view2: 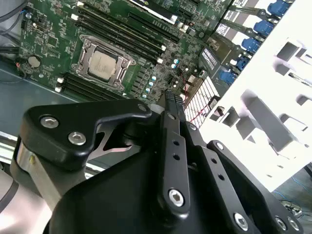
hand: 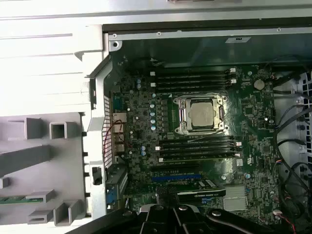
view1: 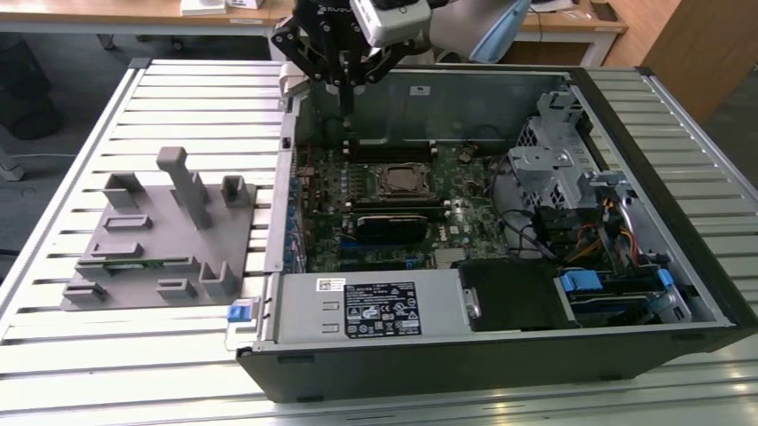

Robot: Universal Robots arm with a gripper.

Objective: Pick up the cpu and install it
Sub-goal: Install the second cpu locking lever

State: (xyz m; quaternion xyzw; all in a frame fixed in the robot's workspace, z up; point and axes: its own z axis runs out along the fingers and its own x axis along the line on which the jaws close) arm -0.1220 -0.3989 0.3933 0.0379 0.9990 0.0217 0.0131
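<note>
Over the open computer case (view1: 663, 266), the gripper (view2: 171, 100) hangs with fingers pressed together and empty, well apart from the cpu (hand: 204, 114) already sitting in its motherboard socket (hand: 181, 116), so I'd judge seating and alignment worth checking.

Little print can be made out. The black label (view1: 378, 308) on the grey power supply (view1: 367, 311) inside the computer case (view1: 498, 364) carries lines and small marks too fine to read; so does the smaller white sticker (view1: 329, 284) beside it.
</note>
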